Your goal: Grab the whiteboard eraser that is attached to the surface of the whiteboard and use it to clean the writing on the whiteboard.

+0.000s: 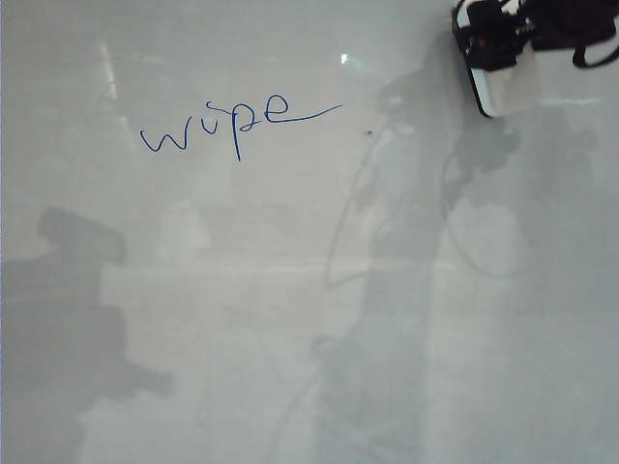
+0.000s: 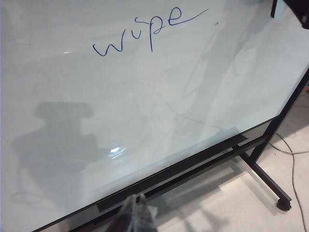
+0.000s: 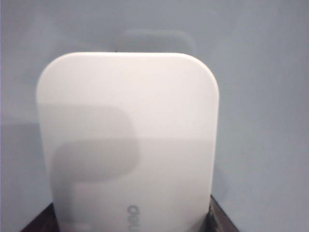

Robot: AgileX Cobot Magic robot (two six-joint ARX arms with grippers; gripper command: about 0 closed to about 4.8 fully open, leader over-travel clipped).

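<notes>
1. Left gripper (image 2: pixel 136 215) hangs off the whiteboard's (image 2: pixel 145 125) lower edge; finger spread cannot be told.
2. Writing (image 1: pixel 237 121) sits upper left.
3. Right gripper (image 1: pixel 493 43), top right corner, clamps the eraser (image 3: pixel 128 140) between its fingers.

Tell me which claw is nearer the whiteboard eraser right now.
Right. The right claw is at the whiteboard eraser, top right of the whiteboard, eraser between its fingers. The left claw hangs off the board's lower edge, far away.

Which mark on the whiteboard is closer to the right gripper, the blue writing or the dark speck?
The dark speck, just past the writing's tail, lies nearer the right gripper, which carries the whiteboard eraser top right.
</notes>
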